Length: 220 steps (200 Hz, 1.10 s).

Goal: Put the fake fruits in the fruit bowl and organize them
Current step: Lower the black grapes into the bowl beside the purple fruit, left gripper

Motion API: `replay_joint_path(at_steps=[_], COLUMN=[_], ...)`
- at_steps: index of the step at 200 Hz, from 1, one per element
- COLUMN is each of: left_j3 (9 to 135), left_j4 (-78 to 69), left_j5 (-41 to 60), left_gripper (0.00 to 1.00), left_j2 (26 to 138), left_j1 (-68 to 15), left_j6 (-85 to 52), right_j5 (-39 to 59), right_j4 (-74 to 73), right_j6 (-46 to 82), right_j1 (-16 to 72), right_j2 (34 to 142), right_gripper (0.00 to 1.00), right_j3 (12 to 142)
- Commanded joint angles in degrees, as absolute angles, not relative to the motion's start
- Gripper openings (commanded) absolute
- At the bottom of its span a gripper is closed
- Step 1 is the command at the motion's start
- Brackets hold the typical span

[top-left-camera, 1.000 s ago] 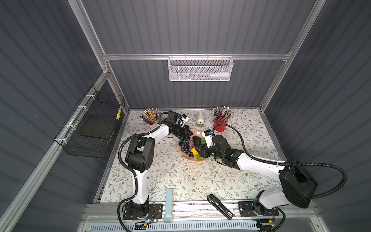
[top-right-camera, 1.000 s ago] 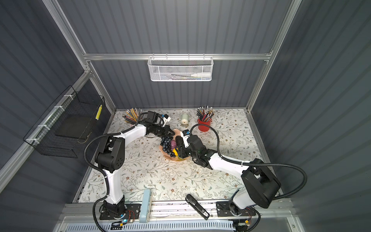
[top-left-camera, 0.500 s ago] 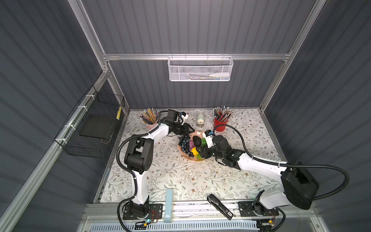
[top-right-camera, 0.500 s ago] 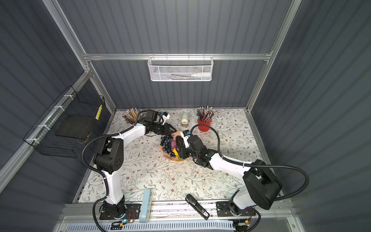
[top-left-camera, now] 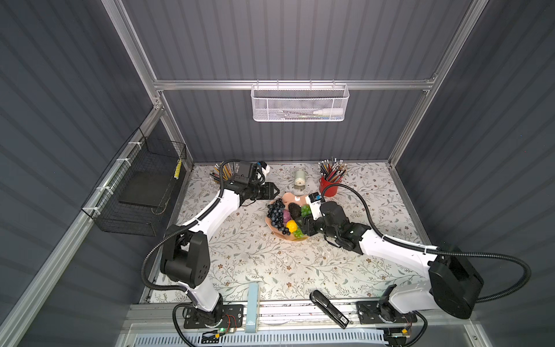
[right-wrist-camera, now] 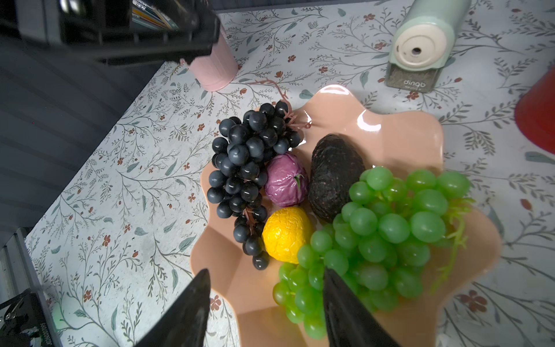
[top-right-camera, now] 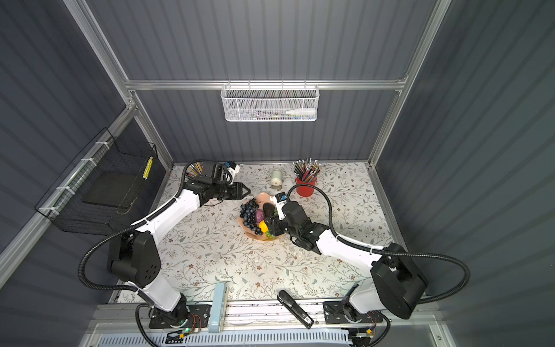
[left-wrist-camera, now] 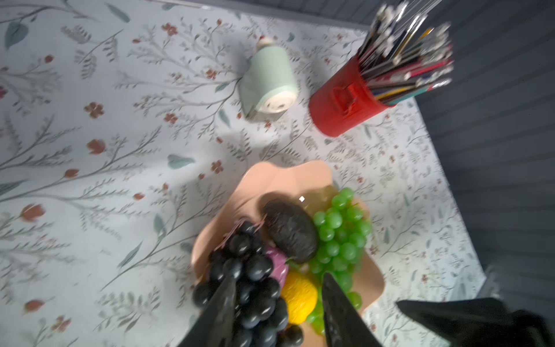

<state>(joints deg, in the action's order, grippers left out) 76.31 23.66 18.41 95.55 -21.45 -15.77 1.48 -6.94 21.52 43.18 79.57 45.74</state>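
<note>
All five fruits are found inside the fruit bowl (right-wrist-camera: 405, 129): dark grape bunch (right-wrist-camera: 243, 168), purple fruit (right-wrist-camera: 285, 180), avocado (right-wrist-camera: 333, 174), lemon (right-wrist-camera: 285, 234), green grape bunch (right-wrist-camera: 390, 228). The left fingers (left-wrist-camera: 222, 306) are held apart, empty, near the bowl's rim. The right fingers (right-wrist-camera: 192, 300) are spread, gripping nothing, over the bowl's edge.

Mint-green pencil sharpener (right-wrist-camera: 420, 45), standing at 12 o'clock from the fruit bowl (top-left-camera: 289, 197): its clear shavings drawer (right-wrist-camera: 410, 78) is carrying the pale lowercase word "dingb", and a finer line beneath it is reading as illegible. Black stapler (top-left-camera: 329, 309), lying at 5 o'clock from the bowl: its white label is showing print too small to read.
</note>
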Motion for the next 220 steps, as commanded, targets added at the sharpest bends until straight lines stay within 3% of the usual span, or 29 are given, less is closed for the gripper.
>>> replay_joint_path(at_steps=[1, 35, 220], left_j3=[72.8, 68.8, 65.9], left_j4=[27.7, 25.5, 15.5], left_j5=[13.3, 14.4, 23.3], left_gripper=[0.35, 0.29, 0.29], left_j2=[94.5, 93.9, 100.5], left_j1=[-21.8, -21.8, -22.2], left_j6=[-14.7, -15.2, -18.7], right_j5=[-0.3, -1.1, 0.2], right_j4=[-4.6, -3.7, -2.5], right_j6=[20.2, 20.1, 20.9], right_j1=[43.2, 43.2, 43.2], right_j2=[78.2, 77.2, 80.0], right_gripper=[0.6, 0.6, 0.6], right_j3=[45.5, 45.0, 46.5])
